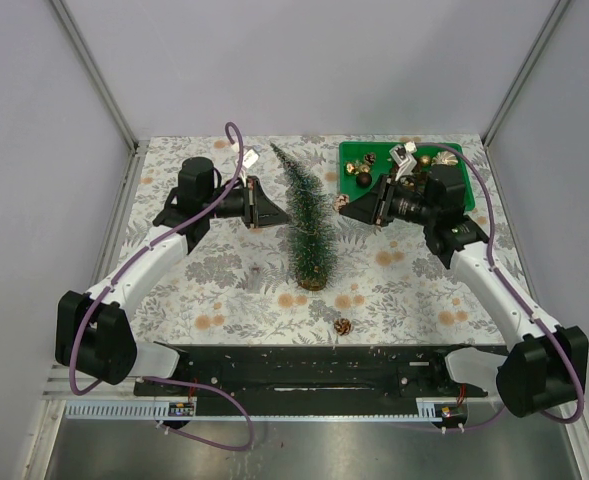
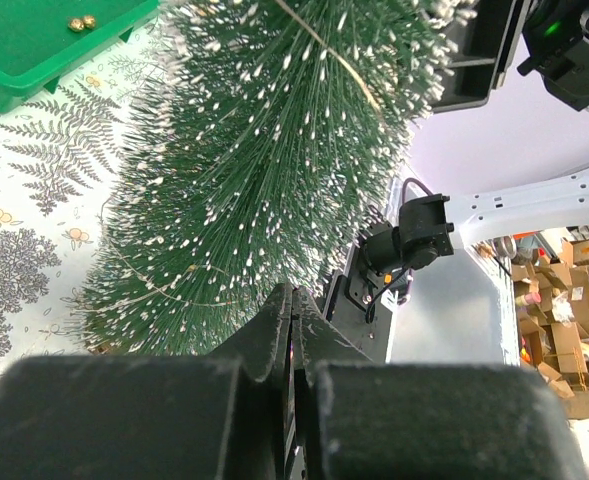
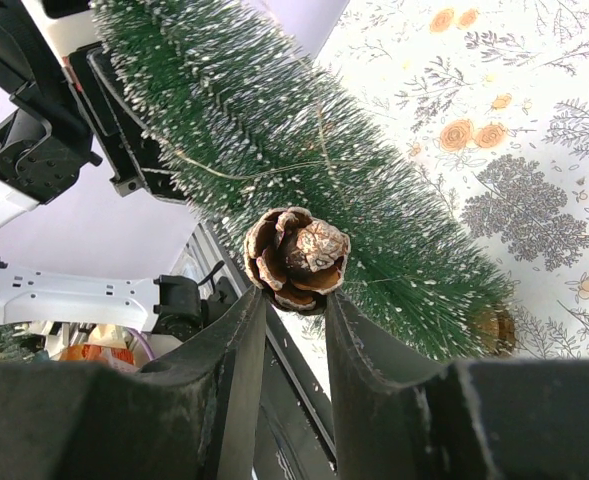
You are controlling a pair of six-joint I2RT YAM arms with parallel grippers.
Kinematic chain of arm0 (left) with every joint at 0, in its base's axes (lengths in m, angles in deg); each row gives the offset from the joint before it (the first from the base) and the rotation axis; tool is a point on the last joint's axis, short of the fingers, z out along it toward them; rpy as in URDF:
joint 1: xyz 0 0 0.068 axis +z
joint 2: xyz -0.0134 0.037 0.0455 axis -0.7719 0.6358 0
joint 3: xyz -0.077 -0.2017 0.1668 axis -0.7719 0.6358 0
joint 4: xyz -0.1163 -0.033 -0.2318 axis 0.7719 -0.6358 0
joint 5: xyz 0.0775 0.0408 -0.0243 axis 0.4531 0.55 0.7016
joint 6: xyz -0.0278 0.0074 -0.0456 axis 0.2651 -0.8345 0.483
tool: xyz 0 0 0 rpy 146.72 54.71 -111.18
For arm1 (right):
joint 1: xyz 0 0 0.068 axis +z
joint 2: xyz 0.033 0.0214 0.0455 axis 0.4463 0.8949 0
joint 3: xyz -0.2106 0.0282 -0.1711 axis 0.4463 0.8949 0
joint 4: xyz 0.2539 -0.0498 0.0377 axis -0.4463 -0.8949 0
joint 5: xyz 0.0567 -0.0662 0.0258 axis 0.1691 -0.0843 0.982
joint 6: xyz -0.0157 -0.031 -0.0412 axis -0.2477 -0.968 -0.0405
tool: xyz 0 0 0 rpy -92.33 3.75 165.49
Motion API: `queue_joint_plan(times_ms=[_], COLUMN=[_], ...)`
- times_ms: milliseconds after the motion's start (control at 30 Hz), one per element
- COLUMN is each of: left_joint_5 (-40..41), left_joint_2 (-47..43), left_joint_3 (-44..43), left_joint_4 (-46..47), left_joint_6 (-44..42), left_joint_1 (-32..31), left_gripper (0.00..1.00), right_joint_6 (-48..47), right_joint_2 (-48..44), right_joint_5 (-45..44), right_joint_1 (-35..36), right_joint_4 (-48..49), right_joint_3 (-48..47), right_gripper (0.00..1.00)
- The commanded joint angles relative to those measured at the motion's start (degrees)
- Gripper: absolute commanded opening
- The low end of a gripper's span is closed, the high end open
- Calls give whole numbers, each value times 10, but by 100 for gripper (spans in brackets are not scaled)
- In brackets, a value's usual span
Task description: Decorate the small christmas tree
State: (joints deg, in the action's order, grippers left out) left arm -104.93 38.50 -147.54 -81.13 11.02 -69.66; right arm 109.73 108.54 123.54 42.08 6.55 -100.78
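Note:
The small christmas tree stands upright on its wooden disc base in the middle of the table. A thin gold wire runs through its frosted bristles. My right gripper is shut on a brown pine cone, held just off the tree's right side. In the top view this gripper sits just right of the tree at mid height. My left gripper is at the tree's left side, and its fingers are pressed together with nothing visible between them.
A green tray with several ornaments sits at the back right, and its corner holds two gold balls. A loose pine cone lies on the floral cloth near the front edge. Walls enclose the table.

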Motion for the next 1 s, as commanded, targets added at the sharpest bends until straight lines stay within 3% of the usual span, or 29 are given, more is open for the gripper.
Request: queue_joint_plan(times_ms=[0,967], left_joint_5=[-8,-13], left_joint_2=[-21,-22], left_joint_3=[-2,-10], left_joint_4=[8,1], left_joint_6=[-19,-25], left_joint_1=[-5,-7], left_gripper=[0,0], right_joint_6=[-9,63], right_joint_2=[16,-6], right_joint_5=[-9,32], right_joint_1=[-7,-10], right_joint_4=[23,108], right_joint_3=[-31,33], right_gripper=[16,15])
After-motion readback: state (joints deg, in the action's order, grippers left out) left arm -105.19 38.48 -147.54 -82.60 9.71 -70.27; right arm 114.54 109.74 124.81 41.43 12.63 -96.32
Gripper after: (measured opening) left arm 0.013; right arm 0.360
